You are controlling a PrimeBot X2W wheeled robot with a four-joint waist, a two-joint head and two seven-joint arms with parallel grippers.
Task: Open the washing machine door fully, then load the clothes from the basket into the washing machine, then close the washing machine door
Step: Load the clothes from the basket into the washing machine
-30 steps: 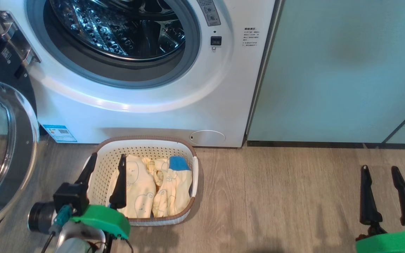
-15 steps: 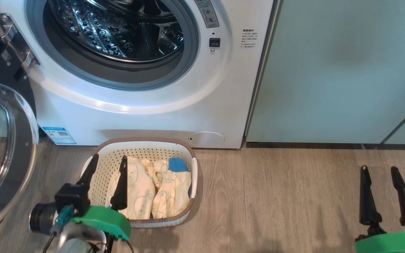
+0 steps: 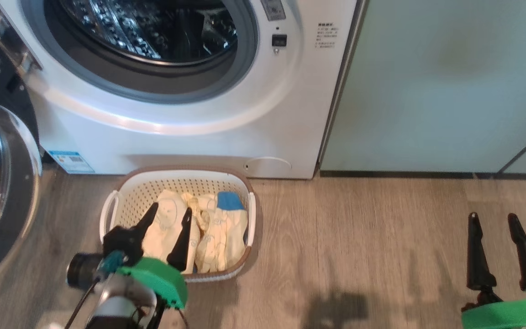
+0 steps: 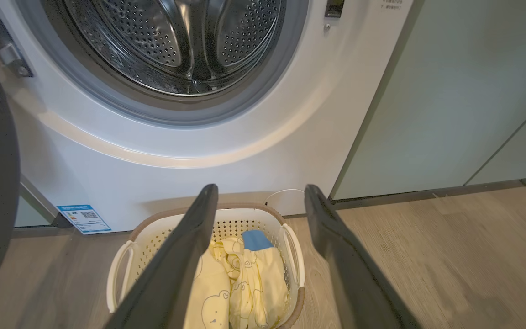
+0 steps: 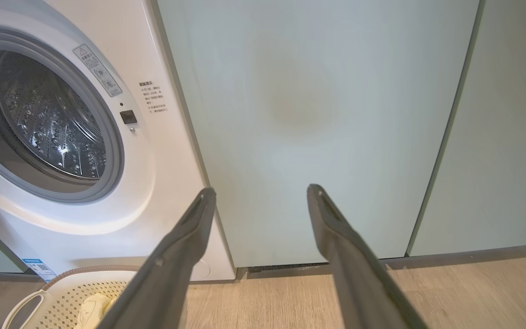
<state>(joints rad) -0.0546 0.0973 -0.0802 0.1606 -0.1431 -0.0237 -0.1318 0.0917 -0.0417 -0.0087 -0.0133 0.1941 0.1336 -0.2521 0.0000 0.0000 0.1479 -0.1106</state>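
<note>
The white washing machine (image 3: 190, 137) stands with its drum showing. The washing machine door (image 3: 16, 201) is swung open at the left, its black rim and glass bowl facing me. On the floor in front stands the cream basket (image 3: 181, 170), holding the pale yellow clothes (image 3: 213, 228) with a blue patch. My left gripper (image 3: 170, 209) hovers open above the clothes at the basket's near left, nothing between its fingers. In the left wrist view the left gripper (image 4: 260, 187) frames the basket (image 4: 240, 224) and the clothes (image 4: 249, 274). My right gripper (image 3: 492, 215) stands open over bare floor at the lower right.
Pale green cabinets (image 3: 450, 91) adjoin the machine on the right. Wood-look floor (image 3: 359, 251) spreads between the basket and my right gripper. The right wrist view faces the cabinets (image 5: 313, 114), with the machine (image 5: 153, 183) and the basket's edge (image 5: 62, 283) at its left.
My left gripper has moved right, from the basket's left edge to over the clothes. The head view has shifted slightly. The right gripper has stayed put.
</note>
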